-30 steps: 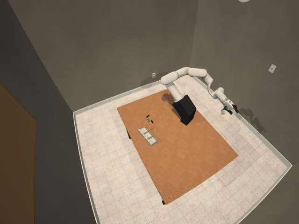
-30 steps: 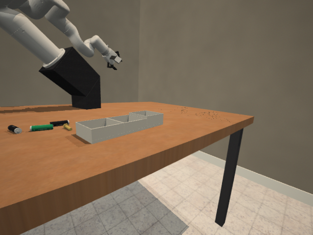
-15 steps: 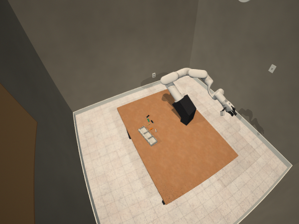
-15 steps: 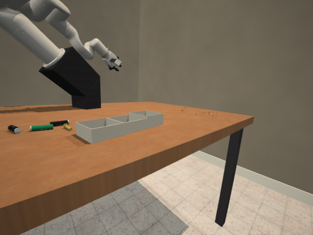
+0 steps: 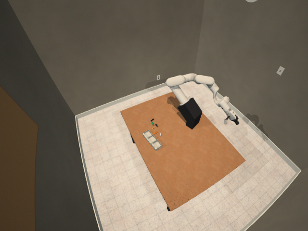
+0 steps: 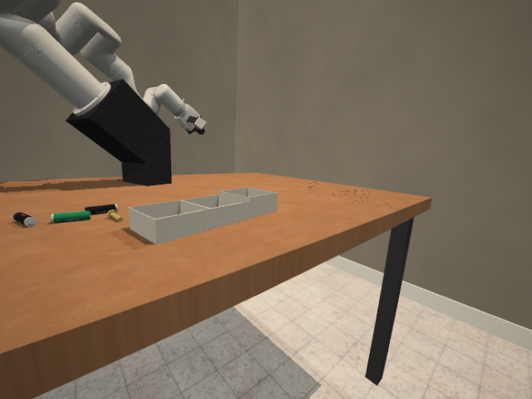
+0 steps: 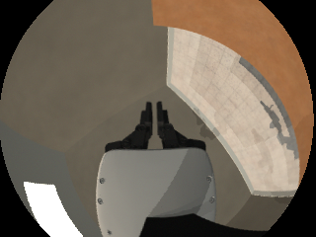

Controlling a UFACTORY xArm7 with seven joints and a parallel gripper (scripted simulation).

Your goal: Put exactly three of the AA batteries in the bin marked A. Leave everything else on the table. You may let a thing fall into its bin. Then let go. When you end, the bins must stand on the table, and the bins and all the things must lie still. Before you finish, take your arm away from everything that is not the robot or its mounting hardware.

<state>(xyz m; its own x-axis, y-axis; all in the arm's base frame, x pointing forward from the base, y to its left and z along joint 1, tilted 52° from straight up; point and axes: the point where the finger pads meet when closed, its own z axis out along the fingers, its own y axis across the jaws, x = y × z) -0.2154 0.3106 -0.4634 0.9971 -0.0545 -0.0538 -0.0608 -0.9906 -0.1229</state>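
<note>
AA batteries (image 6: 70,215) lie untouched left of the bins (image 6: 206,211) as I must swing my gripper (image 7: 154,109), jaws pinched narrow on nothing, back over the worktop (image 6: 266,240) and reopen.

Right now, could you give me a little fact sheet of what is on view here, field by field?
arm: reaches out past the table edge, over the floor
gripper: shut, nothing between its fingers
bins: grey row of three on the table, nothing visible inside
loose items: black battery, green battery, another black battery, small yellow piece, all lying on the table beside the bins
</note>
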